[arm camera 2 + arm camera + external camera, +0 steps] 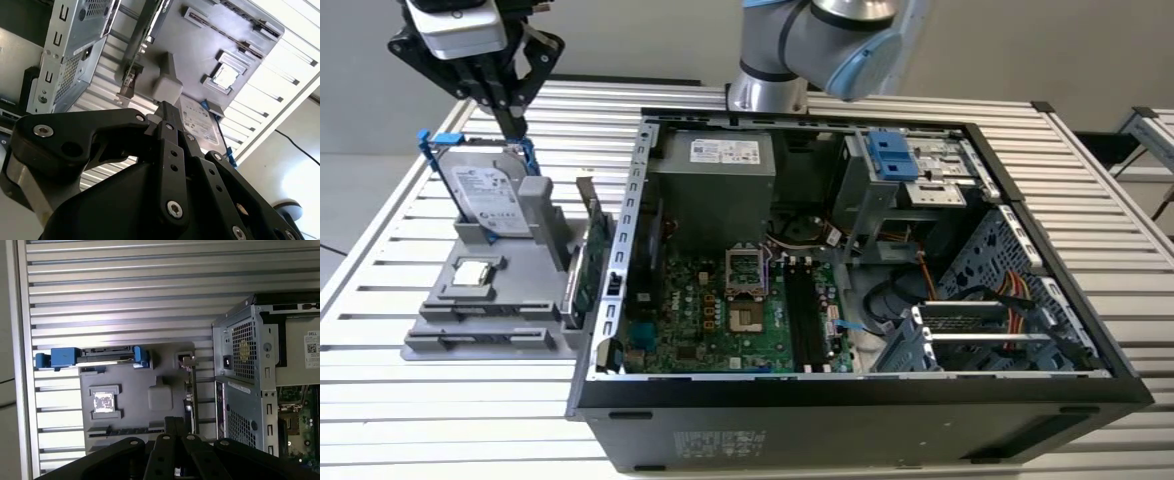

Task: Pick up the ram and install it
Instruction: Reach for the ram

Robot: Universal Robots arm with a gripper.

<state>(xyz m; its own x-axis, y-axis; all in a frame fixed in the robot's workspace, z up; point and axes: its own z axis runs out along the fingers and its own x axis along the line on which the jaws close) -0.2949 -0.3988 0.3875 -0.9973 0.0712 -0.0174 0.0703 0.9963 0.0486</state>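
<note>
My gripper (516, 124) hangs over the grey holder (520, 335) at the exterior view's left, just above the upright hard drive (491, 198). Its fingers meet at the tips with nothing between them, as both wrist views show (166, 108) (175, 423). A thin dark strip (125, 431) lies in the holder's long slot; it looks like the ram on edge, but I cannot tell for sure. The fingertips are close to that slot's end in the first wrist view.
A green expansion card (594, 268) stands between the holder and the open computer case (1014, 250). Black memory slots (798, 320) run along the motherboard (707, 320). The arm's base (769, 92) sits behind the case on the slatted table (400, 420).
</note>
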